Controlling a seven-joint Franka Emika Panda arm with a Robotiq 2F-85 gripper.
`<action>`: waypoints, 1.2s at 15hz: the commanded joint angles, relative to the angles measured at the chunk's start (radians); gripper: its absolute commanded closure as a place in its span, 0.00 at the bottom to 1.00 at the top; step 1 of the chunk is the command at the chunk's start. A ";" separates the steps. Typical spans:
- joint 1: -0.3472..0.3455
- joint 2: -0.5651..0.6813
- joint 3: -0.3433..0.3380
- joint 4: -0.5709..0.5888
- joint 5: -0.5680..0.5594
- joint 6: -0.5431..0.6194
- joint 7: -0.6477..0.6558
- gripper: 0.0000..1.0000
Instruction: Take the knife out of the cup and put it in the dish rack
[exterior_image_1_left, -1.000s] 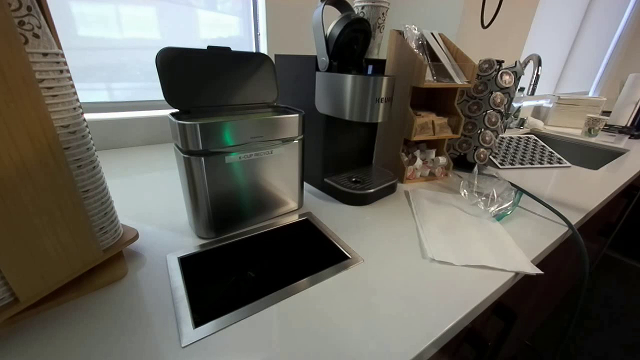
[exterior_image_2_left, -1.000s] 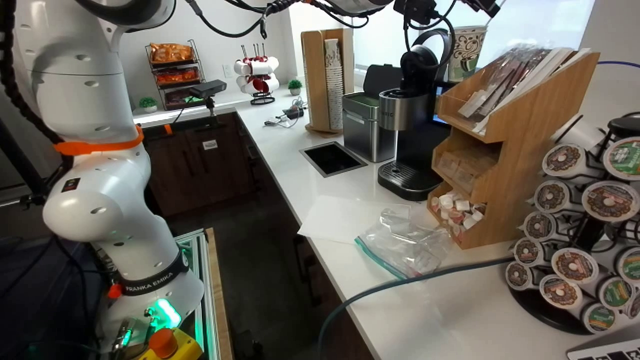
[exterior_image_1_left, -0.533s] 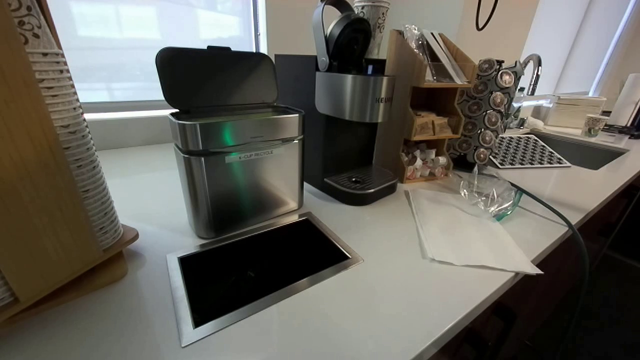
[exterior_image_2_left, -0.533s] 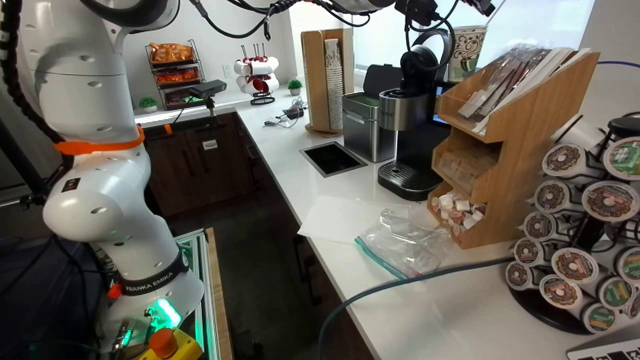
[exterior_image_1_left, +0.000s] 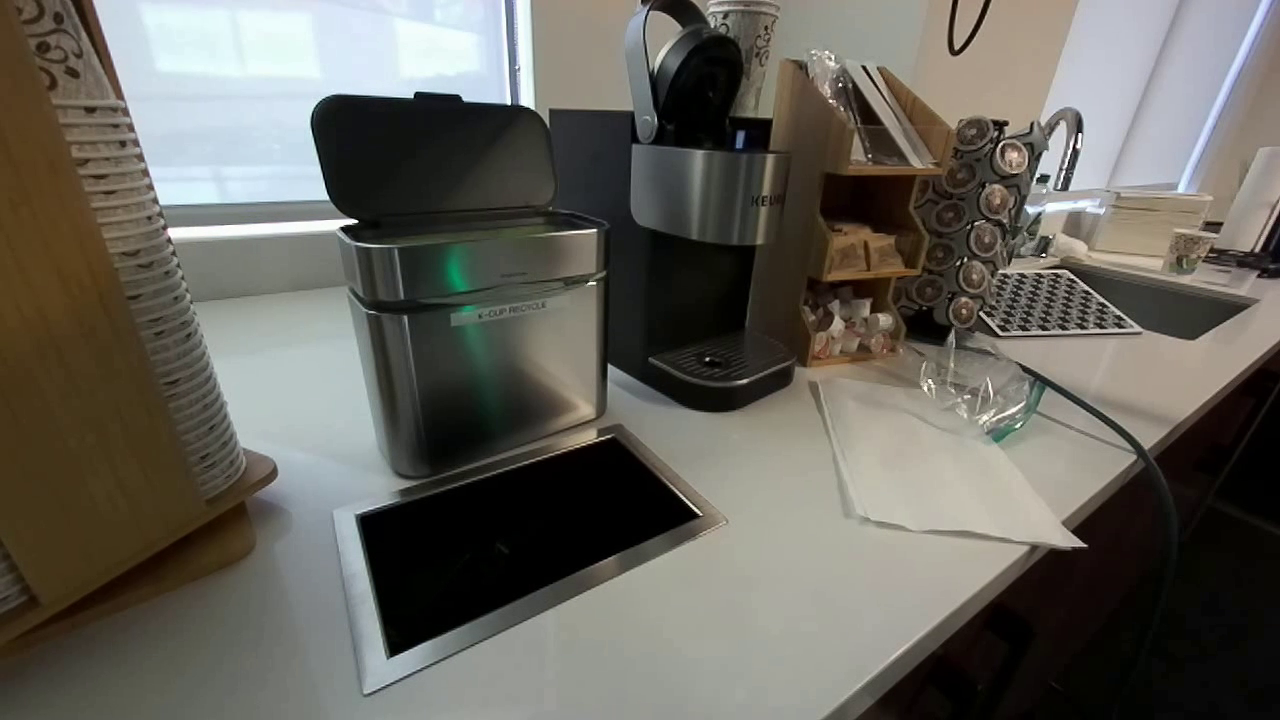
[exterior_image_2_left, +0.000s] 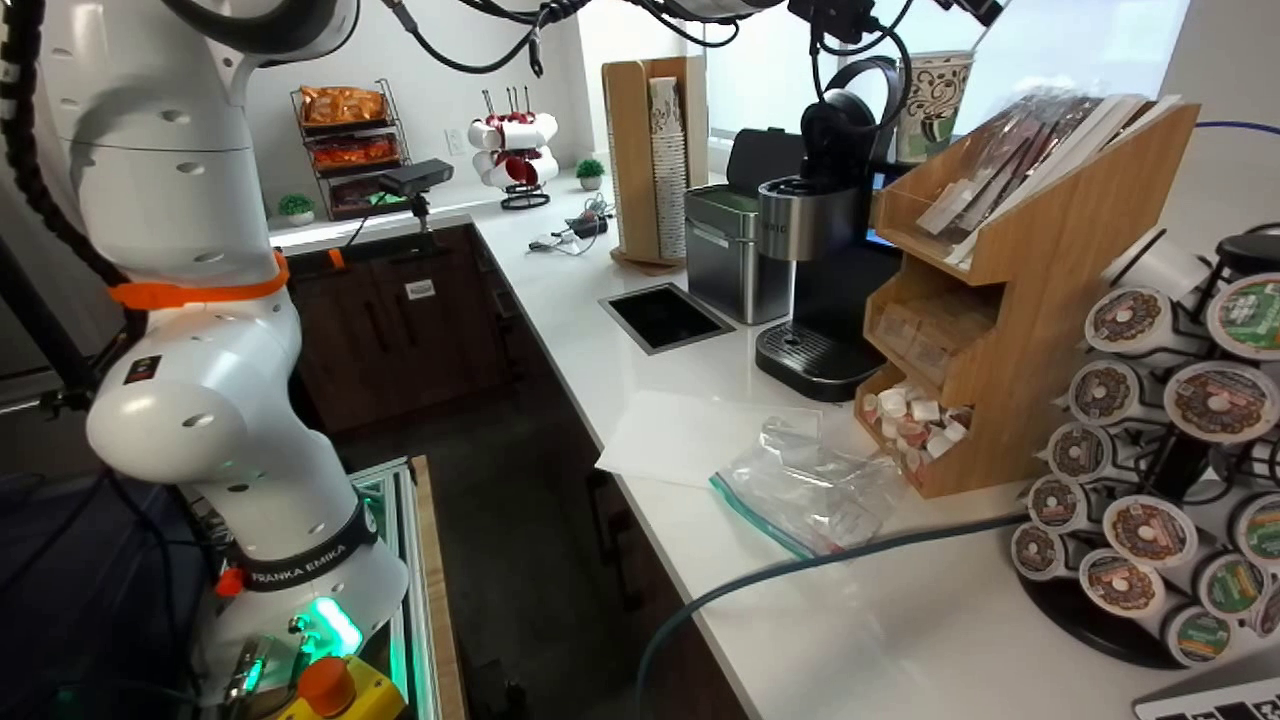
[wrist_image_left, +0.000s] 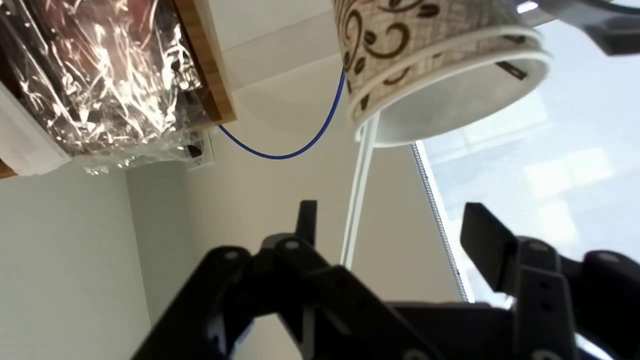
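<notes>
End effector (wrist_image_left: 392, 225) up close, jaws spread wide, gripping nothing! White knife (wrist_image_left: 357, 195) just past it, near end hidden from me, leaning from patterned cup (wrist_image_left: 415, 45); cup near top of coffee maker (exterior_image_1_left: 705, 195), bright window (wrist_image_left: 555, 165) beyond.

Paper (exterior_image_2_left: 690, 435), coffee maker (exterior_image_2_left: 835, 250) on counter (exterior_image_2_left: 880, 630)

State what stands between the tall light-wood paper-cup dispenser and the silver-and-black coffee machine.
In both exterior views, a boxy brushed-steel bin with its black lid raised stands between the dispenser and the coffee machine.
</notes>
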 joint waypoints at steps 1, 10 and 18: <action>-0.002 0.039 0.000 0.035 0.003 0.028 0.001 0.00; -0.006 0.096 0.003 0.093 0.013 0.041 0.004 0.26; 0.016 0.113 -0.013 0.119 0.060 0.034 -0.027 0.86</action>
